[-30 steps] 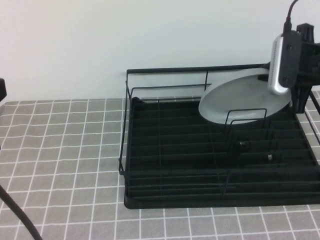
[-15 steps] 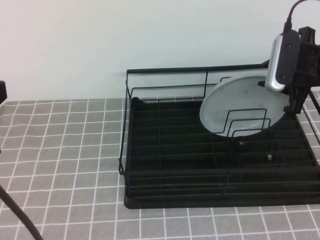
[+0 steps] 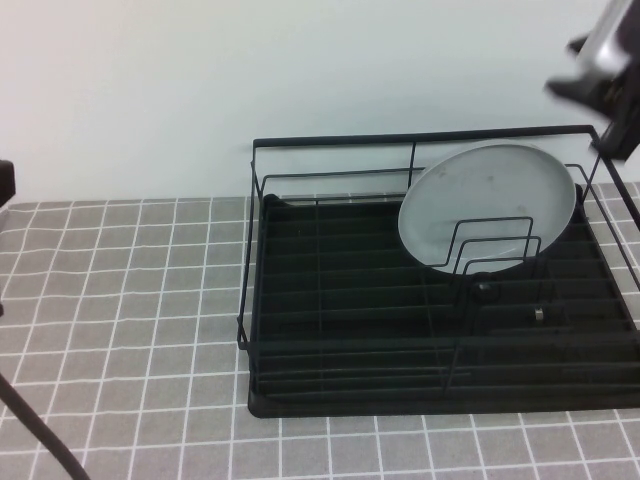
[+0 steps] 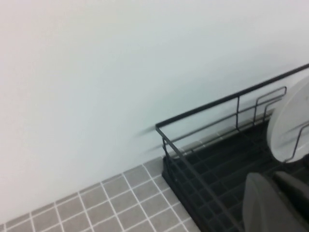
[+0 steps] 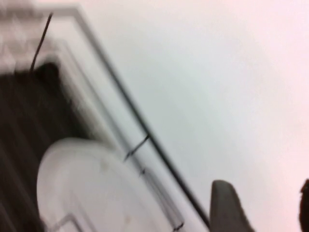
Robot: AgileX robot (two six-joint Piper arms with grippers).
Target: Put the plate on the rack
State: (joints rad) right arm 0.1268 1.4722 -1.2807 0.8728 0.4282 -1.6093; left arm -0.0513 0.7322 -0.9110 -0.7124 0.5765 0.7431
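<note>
Plate (image 3: 489,205) leans in rack (image 3: 345,300) dividers for support; right hand (image 5: 260,205) open, empty above; left hand (image 4: 275,203) unclear.

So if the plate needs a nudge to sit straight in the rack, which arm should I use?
Right, probably. The right gripper is just above the rack's far right corner, close to the plate standing on edge in the divider loops. The left gripper is off at the left, farther away.

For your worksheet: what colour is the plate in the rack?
Pale grey-blue plate; black rack. Clearest in the high view.
</note>
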